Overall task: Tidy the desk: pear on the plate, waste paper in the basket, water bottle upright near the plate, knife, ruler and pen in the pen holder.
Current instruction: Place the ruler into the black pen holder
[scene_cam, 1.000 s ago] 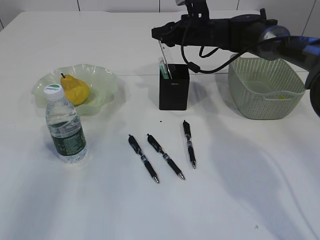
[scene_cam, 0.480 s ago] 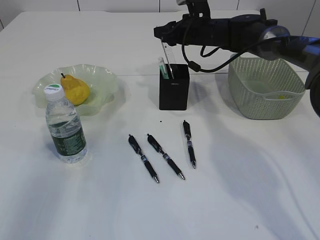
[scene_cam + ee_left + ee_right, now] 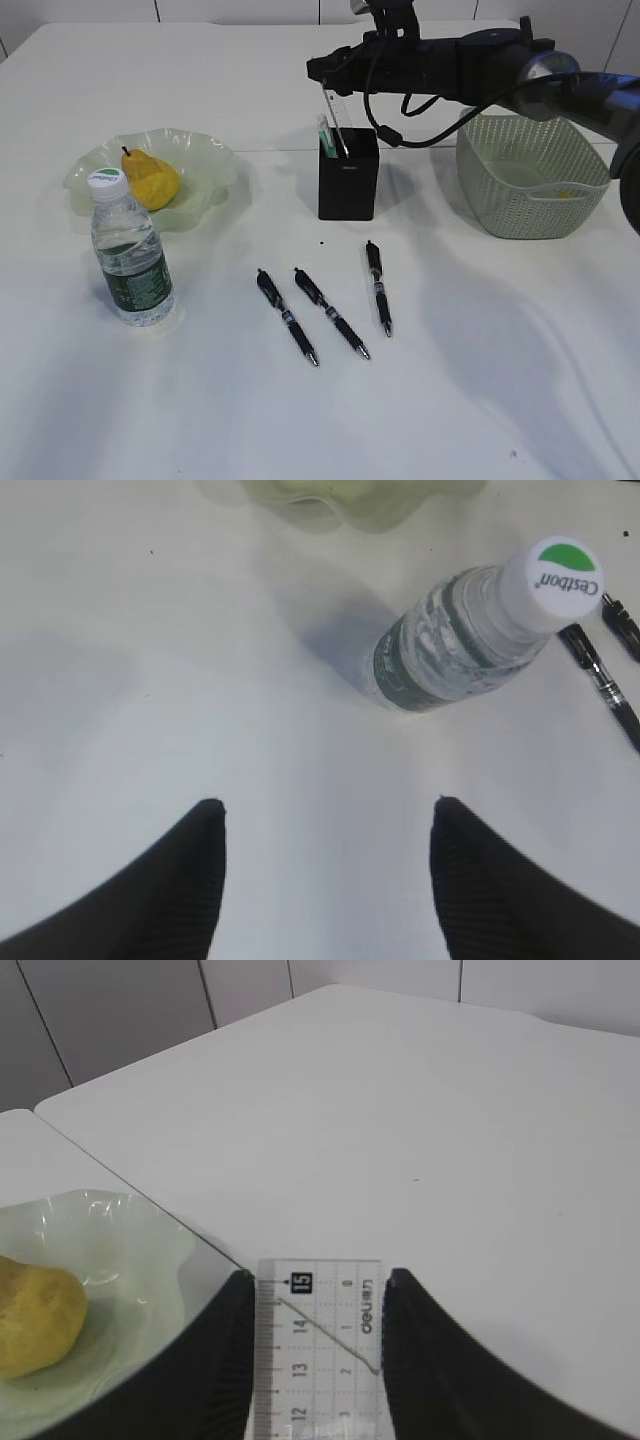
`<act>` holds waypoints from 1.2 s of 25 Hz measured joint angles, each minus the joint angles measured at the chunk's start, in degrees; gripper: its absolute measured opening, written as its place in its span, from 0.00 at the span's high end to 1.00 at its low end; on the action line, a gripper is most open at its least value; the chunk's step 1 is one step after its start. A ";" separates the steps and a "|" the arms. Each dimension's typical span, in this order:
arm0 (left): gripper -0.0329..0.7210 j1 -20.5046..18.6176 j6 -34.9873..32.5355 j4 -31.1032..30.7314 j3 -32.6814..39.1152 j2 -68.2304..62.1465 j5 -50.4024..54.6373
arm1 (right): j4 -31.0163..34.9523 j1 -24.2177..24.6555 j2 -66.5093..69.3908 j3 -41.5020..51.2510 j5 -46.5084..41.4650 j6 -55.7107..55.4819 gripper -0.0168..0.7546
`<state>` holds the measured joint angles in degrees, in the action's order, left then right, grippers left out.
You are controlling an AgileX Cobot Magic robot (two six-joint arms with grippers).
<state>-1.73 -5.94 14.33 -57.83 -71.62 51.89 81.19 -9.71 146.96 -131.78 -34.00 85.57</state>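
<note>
Gripping ruler (image 3: 318, 1350), right jaws, left jaws parted

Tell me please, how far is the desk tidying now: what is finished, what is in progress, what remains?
Done: the pear lies on the plate, the water bottle stands upright beside it, and a yellow scrap is in the basket. In hand: the right claw holds the ruler over the pen holder. Left: three pens lie on the desk.
</note>
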 joint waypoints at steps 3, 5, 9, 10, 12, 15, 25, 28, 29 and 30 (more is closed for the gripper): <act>0.35 0.00 0.00 0.13 0.00 0.00 0.00 | 0.00 0.00 0.00 0.00 -0.09 -0.13 0.60; 0.35 0.00 0.00 0.13 0.00 0.00 0.00 | 0.00 0.00 0.00 0.00 -0.09 -0.23 0.59; 0.35 0.00 0.00 0.23 0.00 0.00 0.15 | 0.00 0.00 0.00 0.00 -0.21 -0.35 0.58; 0.35 0.00 0.00 0.23 0.00 0.00 0.15 | 0.00 0.00 0.00 0.00 -0.21 -0.35 0.58; 0.35 0.00 0.00 0.23 0.00 0.00 0.15 | 0.00 0.00 0.00 0.00 -0.21 -0.35 0.58; 0.35 0.00 0.00 0.23 0.00 0.00 0.15 | 0.00 0.00 0.00 0.00 -0.21 -0.35 0.58; 0.35 0.00 0.00 0.23 0.00 0.00 0.25 | 0.00 0.00 -0.13 0.00 -1.67 -2.08 0.54; 0.35 0.00 0.00 0.23 0.00 0.00 0.25 | -0.35 0.00 -1.22 0.00 -2.70 -3.48 0.54; 0.35 0.00 0.00 0.23 0.00 0.00 0.25 | -0.58 0.00 -1.69 0.00 -2.82 -4.02 0.54; 0.35 0.00 0.00 0.23 0.00 0.00 0.25 | -1.34 0.00 -2.47 0.00 -3.05 -4.94 0.54</act>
<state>-1.73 -5.94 14.56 -57.83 -71.62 52.14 79.85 -9.71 144.48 -131.78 -37.04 80.63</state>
